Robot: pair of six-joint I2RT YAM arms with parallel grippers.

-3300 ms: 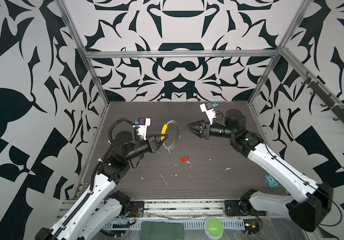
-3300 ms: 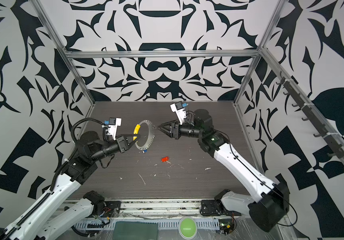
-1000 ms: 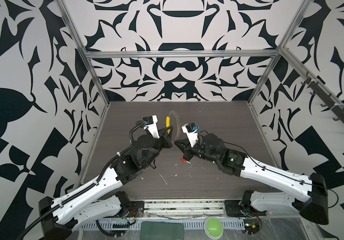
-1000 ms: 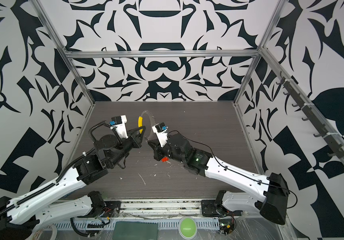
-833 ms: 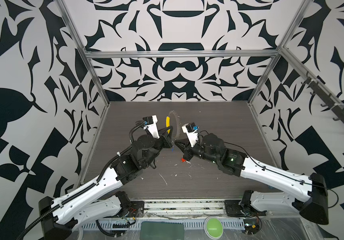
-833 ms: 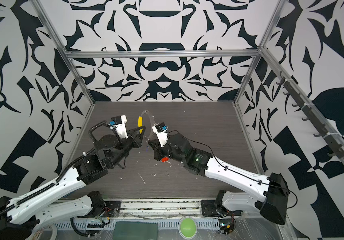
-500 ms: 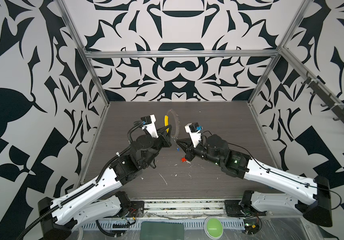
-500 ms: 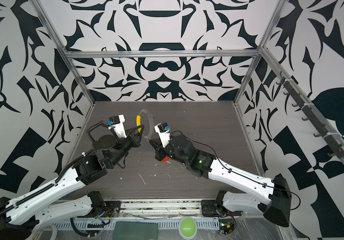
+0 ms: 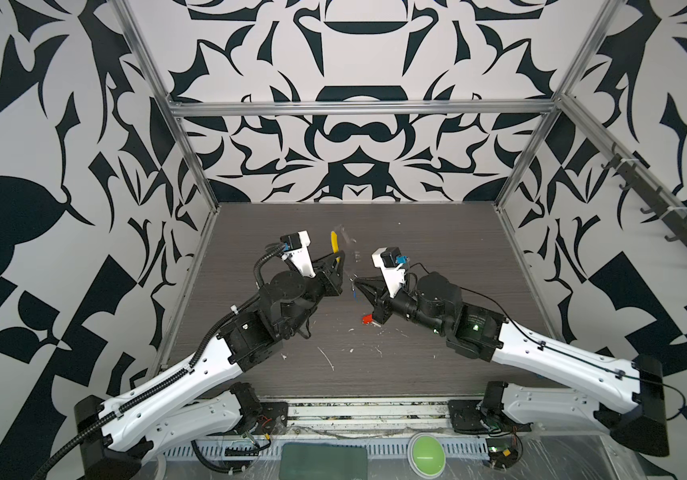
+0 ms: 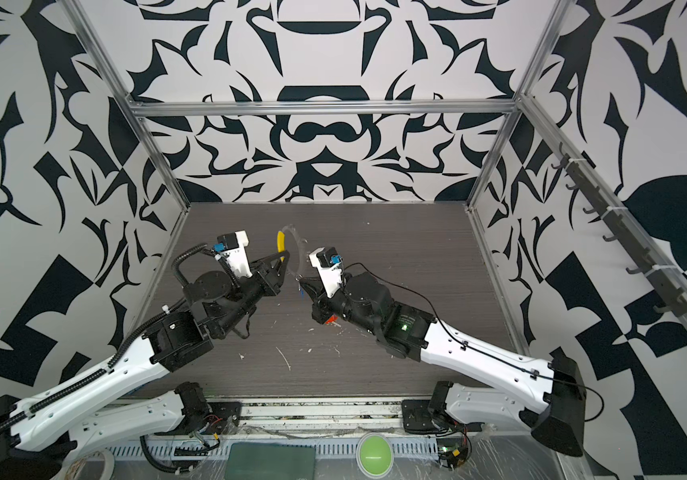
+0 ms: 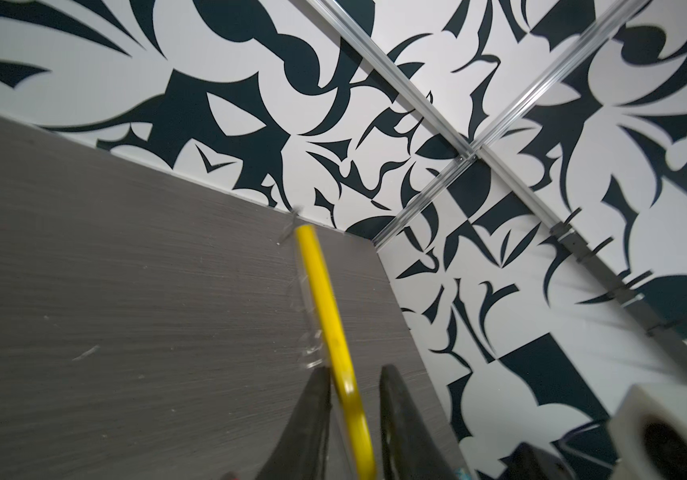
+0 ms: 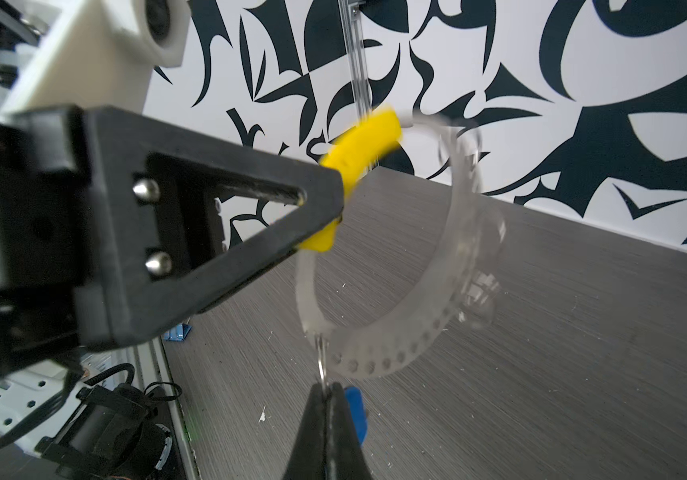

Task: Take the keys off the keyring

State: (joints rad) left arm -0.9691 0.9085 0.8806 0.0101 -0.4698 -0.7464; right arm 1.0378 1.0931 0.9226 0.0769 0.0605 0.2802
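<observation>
The right pincer (image 12: 325,388) is pinched fully shut on the blue key (image 12: 353,409). It's gripping the thin silver bit right at its tips, and the blue head sits just beside the fingers. Straight off those tips the key hooks onto the keyring (image 12: 375,365), a see-through band held up off the tabletop (image 12: 499,395). Facing it, the left pincer (image 11: 354,370) has its jaws a little apart, straddling the yellow sleeve (image 11: 325,299) with daylight on one side. I'd call that a loose hold at best. The ring looks smeared in the wrist views, so my guess is it's swinging.

That's my worry. If the right side tugs while the left is slack, the whole ring could just follow the key instead of letting it slide off, or drop onto the tabletop. A pull off-line from the ring's opening could jam the key too, and I can't see where that opening is.

The red key (image 9: 368,319) lies on the tabletop below the right pincer, already off the ring as far as I can tell.

Pose-wise, both arms reach in from the near edge with forearms raised. The pincers point at each other tip to tip, close but apart.
</observation>
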